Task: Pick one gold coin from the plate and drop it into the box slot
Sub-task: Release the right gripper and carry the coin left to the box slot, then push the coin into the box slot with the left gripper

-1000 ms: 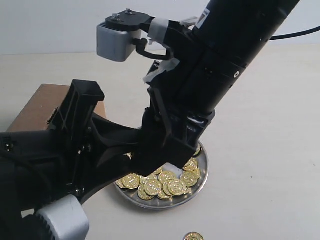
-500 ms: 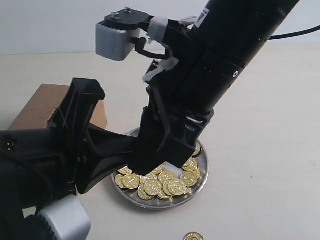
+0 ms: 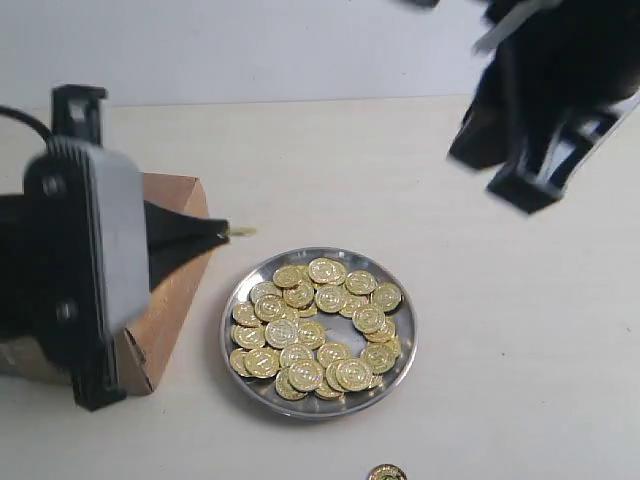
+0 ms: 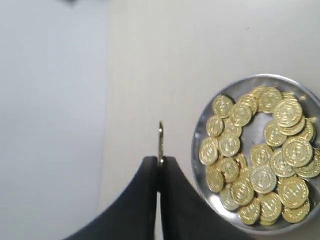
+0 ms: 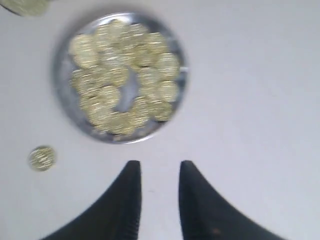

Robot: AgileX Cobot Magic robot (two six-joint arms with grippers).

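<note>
The silver plate holds a heap of gold coins at the middle of the table; it also shows in the left wrist view and the right wrist view. My left gripper is shut on one gold coin, held edge-on above the table beside the plate. The brown cardboard box lies to the left, mostly behind my left arm; its slot is hidden. My right gripper is open and empty, lifted away at the upper right, blurred.
A loose gold coin lies on the table near the front edge, also seen in the right wrist view. Another blurred coin sits at that view's corner. The tabletop is pale beige.
The right arm has pulled up and away to the upper right, uncovering the plate. The left arm has drawn back left and now holds a coin clear of the plate.
</note>
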